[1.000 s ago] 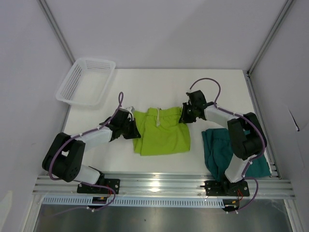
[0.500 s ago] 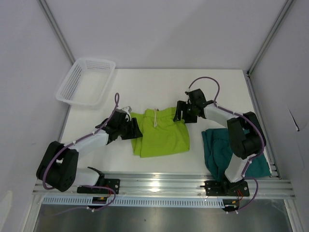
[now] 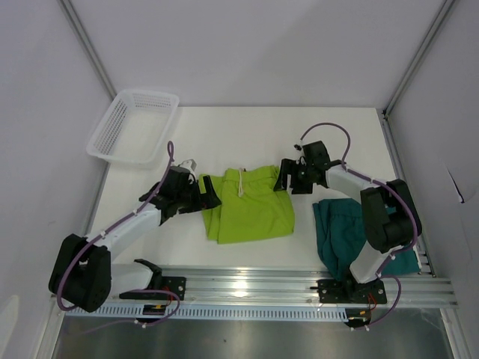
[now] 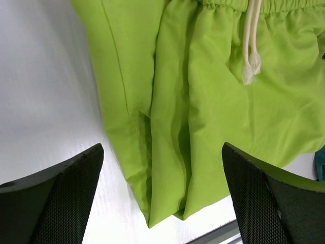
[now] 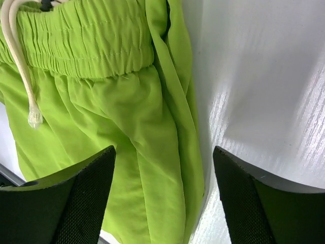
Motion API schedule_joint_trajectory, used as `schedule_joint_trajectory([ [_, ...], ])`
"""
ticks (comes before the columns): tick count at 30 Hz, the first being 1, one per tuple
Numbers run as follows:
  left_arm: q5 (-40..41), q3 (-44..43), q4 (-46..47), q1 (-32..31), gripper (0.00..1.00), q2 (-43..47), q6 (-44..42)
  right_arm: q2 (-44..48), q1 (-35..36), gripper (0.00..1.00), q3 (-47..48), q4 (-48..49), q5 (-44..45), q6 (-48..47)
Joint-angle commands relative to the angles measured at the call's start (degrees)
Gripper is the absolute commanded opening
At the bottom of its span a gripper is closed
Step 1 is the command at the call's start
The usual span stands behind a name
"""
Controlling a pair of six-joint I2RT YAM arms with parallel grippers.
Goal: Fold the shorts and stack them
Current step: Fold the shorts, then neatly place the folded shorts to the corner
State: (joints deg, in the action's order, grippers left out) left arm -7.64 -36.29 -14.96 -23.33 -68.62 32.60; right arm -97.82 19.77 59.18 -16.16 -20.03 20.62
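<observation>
The lime shorts lie flat on the white table, folded, with the waistband and pale drawstring toward the back. The dark teal shorts lie crumpled at the front right, partly under the right arm. My left gripper is open at the lime shorts' left edge; in its wrist view the fabric lies below the spread jaws, untouched. My right gripper is open at the right waistband corner; its wrist view shows the waistband and side seam under the gap.
A white mesh basket stands at the back left corner. The metal rail with the arm bases runs along the near edge. Grey walls and frame posts close in the table on both sides.
Both grippers opened and let go of the lime shorts. The left gripper drew back a little to the left, the right one shifted slightly right. The lime shorts stay flat.
</observation>
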Motion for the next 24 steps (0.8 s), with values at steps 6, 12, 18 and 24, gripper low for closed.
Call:
schedule_joint_trajectory([
  [6,-3.96,0.79,6.78,1.45,0.99,-5.82,-0.87,-2.28,-0.35,0.80,-1.26,2.80,-3.78,-3.04],
  [12,-6.15,1.57,10.29,3.02,0.99,-10.39,-2.45,-5.18,-0.26,0.75,-2.22,4.30,-6.60,-3.22],
  [18,-11.51,2.63,14.70,3.73,0.99,-10.39,-3.77,-6.85,0.53,0.71,-1.87,4.91,-7.65,-3.31],
  [24,-13.98,2.19,18.04,3.73,0.99,-13.38,-4.12,-7.73,0.88,0.65,-2.22,5.88,-8.27,-3.13],
])
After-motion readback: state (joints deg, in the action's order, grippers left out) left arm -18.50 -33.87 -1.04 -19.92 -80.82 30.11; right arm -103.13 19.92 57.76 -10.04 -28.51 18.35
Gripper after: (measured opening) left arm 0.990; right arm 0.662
